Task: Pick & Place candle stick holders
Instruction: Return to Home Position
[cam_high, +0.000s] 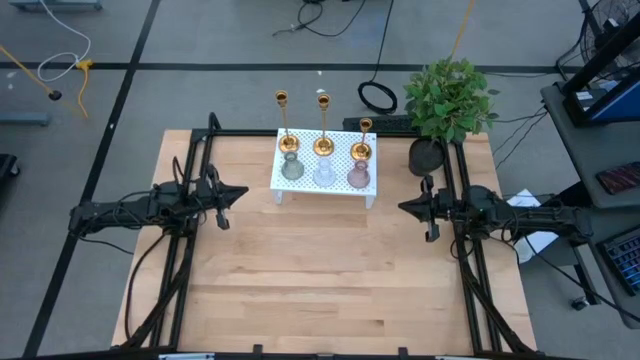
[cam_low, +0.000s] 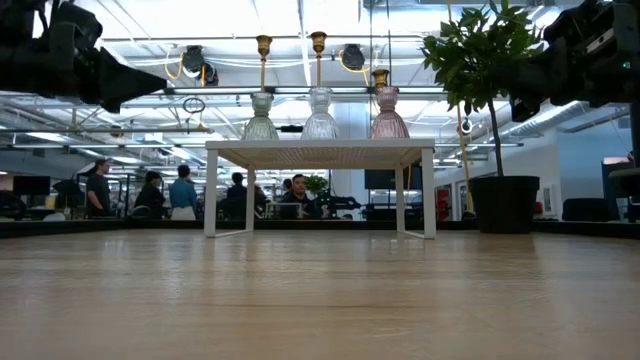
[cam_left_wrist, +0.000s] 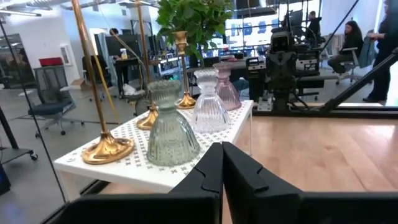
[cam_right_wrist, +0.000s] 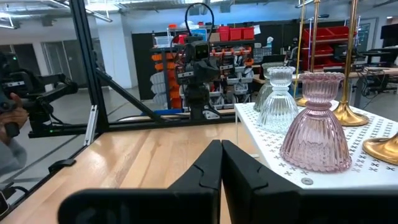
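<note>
Brass sticks (cam_high: 323, 146) and glass holders (cam_high: 325, 175) are set in two rows on the white stand (cam_high: 307, 186). The left gripper (cam_high: 240, 192), left of the stand, and the right gripper (cam_high: 403, 207), right of it, are clenched empty. The arms should be folded away from the stand, so nothing is brushed.

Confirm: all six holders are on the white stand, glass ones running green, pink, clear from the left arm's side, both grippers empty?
Wrong order: the high view shows the green glass holder, then the clear glass holder, then the pink glass holder. The rest holds: all six, brass sticks included, are on the white stand; left gripper and right gripper are empty.
</note>
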